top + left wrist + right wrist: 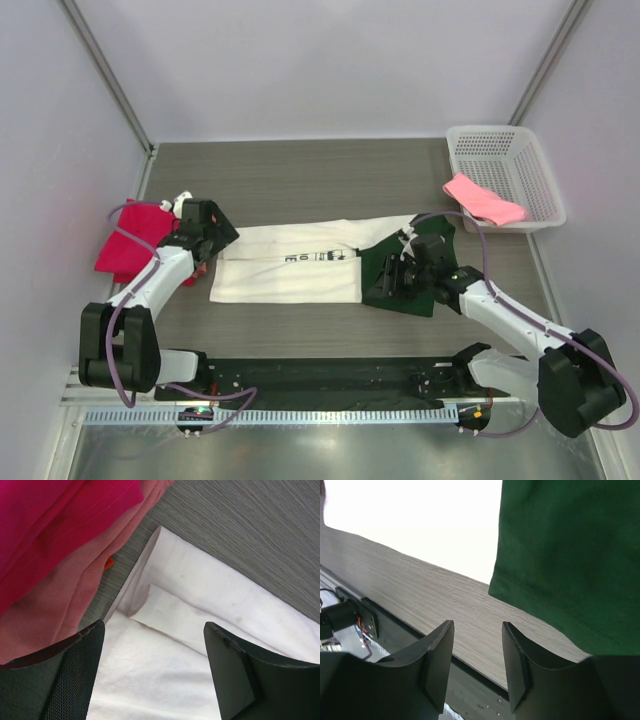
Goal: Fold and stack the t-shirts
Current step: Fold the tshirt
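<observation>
The white shirt (290,265) with green shoulders lies across the middle of the table (300,180), folded lengthwise into a band, so folding is the step in hand. The left gripper (152,645) hovers over its left end, jaws wide apart and empty. The right gripper (476,645) sits at the green right end, jaws partly apart, gripping nothing. The next move likely calls for a fresh pinch to fold crosswise, then stacking on the red pile (130,245) at the left.

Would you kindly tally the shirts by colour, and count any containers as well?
Cream-white shirt with green shoulders: 1
Red-pink shirt: 1
Salmon shirt: 1
Light pink shirt: 1
White mesh basket: 1
Total: 5
</observation>
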`<state>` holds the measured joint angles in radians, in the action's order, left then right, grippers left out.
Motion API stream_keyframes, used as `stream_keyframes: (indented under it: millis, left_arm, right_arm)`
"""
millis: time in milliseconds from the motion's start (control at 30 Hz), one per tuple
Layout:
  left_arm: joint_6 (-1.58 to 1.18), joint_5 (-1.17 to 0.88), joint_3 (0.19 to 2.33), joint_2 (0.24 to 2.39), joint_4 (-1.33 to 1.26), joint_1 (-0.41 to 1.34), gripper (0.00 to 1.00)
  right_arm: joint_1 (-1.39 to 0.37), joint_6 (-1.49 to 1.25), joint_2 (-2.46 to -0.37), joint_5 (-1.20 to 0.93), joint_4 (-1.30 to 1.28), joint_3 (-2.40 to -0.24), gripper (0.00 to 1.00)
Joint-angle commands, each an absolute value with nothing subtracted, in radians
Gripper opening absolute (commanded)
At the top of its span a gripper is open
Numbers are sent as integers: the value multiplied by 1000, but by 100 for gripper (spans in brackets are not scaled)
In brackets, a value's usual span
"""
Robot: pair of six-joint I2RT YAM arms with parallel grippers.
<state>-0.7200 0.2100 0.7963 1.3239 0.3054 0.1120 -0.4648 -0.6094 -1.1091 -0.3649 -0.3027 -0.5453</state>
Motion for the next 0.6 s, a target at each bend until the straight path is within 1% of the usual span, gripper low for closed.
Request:
stream_keyframes:
  millis: [0, 133, 200, 300, 333, 467, 567]
  left_arm:
    - [-699, 219, 799, 1301, 302, 115, 81]
    - [-690, 209, 801, 1296, 301, 121, 81]
    - [-678, 213, 805, 1301, 302, 135, 81]
    - [-672, 219, 815, 1321, 304, 144, 81]
    - [-670, 219, 818, 1330, 304, 149, 78]
    - [-658, 219, 844, 1374, 311, 167, 71]
    - [-650, 239, 870, 1416, 328, 189, 71]
  right_arm:
    - [-463, -635, -1048, -318, -274, -563, 49]
    - [-453, -609, -1061, -154, -328, -617, 48]
    - [-453, -604, -1100, -118, -328, -646, 46]
    - [-453, -595, -1152, -11, -347, -682, 45]
    - [-451, -598, -1158, 80, -350, -686, 45]
    - [-443, -647, -1172, 219, -357, -669, 40]
    - [-433, -698, -1161, 288, -373, -644, 39]
